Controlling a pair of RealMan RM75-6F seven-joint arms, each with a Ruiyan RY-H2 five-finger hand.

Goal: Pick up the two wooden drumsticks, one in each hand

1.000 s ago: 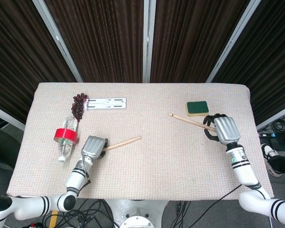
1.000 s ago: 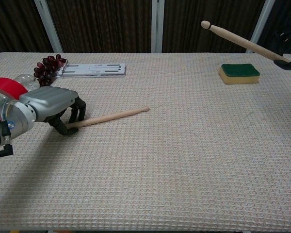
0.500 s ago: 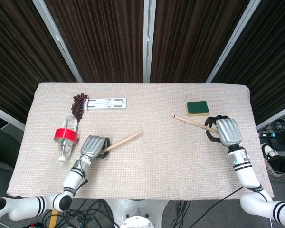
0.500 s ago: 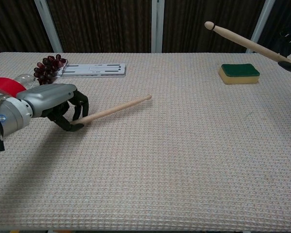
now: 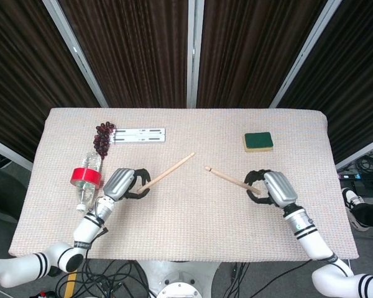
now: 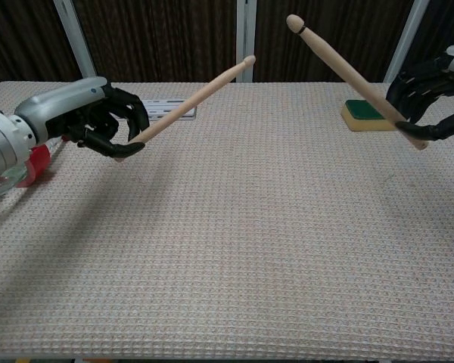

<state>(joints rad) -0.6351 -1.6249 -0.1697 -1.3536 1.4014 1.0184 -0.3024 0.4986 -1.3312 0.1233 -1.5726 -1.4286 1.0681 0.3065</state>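
Observation:
My left hand point(image 5: 123, 183) point(image 6: 91, 119) grips the butt of one wooden drumstick point(image 5: 169, 169) point(image 6: 193, 101), held off the table with its tip raised toward the middle. A second wooden drumstick point(image 5: 227, 178) point(image 6: 344, 69) is held by my right hand point(image 5: 272, 188) point(image 6: 431, 97), also in the air, its tip slanting up and to the left. The two tips point toward each other over the table's centre, with a small gap between them.
A green-topped sponge point(image 5: 258, 141) point(image 6: 365, 113) lies at the back right. At the left are a plastic bottle with a red label point(image 5: 86, 179), a bunch of dark grapes point(image 5: 102, 136) and a white ruler-like strip point(image 5: 139, 135). A beige cloth covers the table point(image 5: 193, 217).
The left hand has risen and the right has moved inward with their sticks. The left stick left the table and now tilts up; the right stick swung left, away from the sponge.

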